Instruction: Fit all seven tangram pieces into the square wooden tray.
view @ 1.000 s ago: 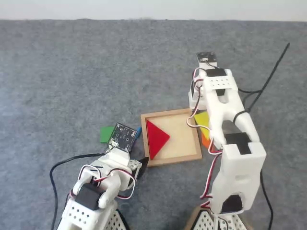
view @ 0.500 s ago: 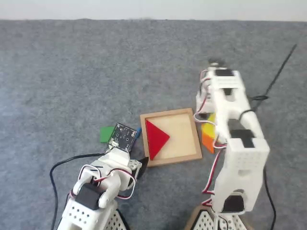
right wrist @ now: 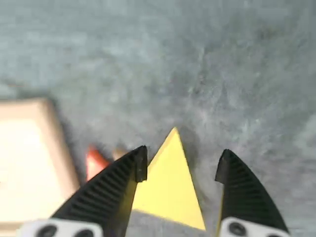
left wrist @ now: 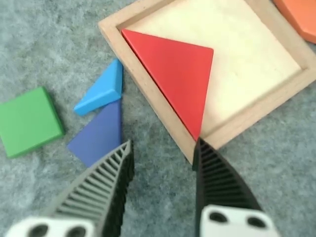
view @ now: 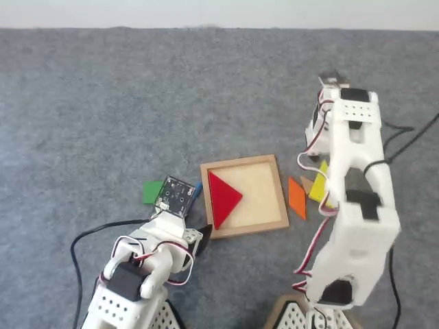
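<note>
Right gripper [right wrist: 181, 164] is held wide open with nothing clamped. The flat yellow wooden triangle [right wrist: 169, 193] is framed between its jaws on the grey carpet-like tabletop [view: 103, 103], with one tip pointed away from the wrist. That's the relation everything hangs on, since the piece is dead ahead and only a drop and a squeeze across its slanted sides look to be needed. In the high view it's found outside the square wooden tray [view: 240, 162], off the tray's right side, with a thin orange wooden piece [view: 296, 197] lying between the two, just beside the rim. So the right arm is easily judged the nearer one. Left gripper [left wrist: 163, 147] is also left open by the tray's near left corner, close to the light blue triangle [left wrist: 101, 91], the darker blue piece [left wrist: 96, 136] and the green square block [left wrist: 27, 121]. Inside, the big red triangle [left wrist: 177, 74] is parked with its long edge along the left wall, so the right half of the floor is left bare for the yellow one. The orange piece has to be cleared on the way over, though.
</note>
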Action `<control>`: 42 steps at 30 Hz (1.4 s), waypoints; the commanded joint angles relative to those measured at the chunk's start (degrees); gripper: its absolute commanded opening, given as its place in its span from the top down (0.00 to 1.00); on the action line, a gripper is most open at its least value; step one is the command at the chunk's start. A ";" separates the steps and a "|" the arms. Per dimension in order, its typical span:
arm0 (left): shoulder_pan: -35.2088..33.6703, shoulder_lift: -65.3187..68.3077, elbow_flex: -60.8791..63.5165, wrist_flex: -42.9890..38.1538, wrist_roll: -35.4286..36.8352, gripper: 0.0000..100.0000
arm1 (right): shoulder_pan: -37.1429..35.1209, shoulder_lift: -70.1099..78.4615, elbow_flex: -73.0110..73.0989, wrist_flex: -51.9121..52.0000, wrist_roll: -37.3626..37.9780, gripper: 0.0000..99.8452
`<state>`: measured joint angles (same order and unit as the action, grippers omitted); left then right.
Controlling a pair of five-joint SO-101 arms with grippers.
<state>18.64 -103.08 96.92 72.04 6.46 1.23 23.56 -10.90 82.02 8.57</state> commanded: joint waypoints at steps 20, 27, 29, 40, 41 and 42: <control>0.26 -1.05 -0.48 0.35 -0.18 0.80 | -4.00 -28.18 40.79 -18.59 16.18 0.60; 0.26 -1.05 -0.48 0.35 -0.18 0.80 | -4.09 -22.90 40.26 -18.68 16.18 0.60; 0.26 -1.05 -0.48 0.35 -0.18 0.80 | -4.09 -21.58 40.26 -18.59 16.18 0.60; 0.26 -1.05 -0.48 0.35 -0.18 0.80 | -3.56 -16.22 38.24 -20.18 15.91 0.69; 0.26 -1.05 -0.48 0.35 -0.18 0.80 | -3.56 -16.13 38.15 -20.18 15.82 0.72; 0.26 -1.05 -0.48 0.35 -0.18 0.80 | -3.56 -16.13 38.15 -20.18 15.74 0.75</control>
<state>18.64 -103.08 96.92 72.04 6.46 -2.20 7.47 29.80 62.86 24.31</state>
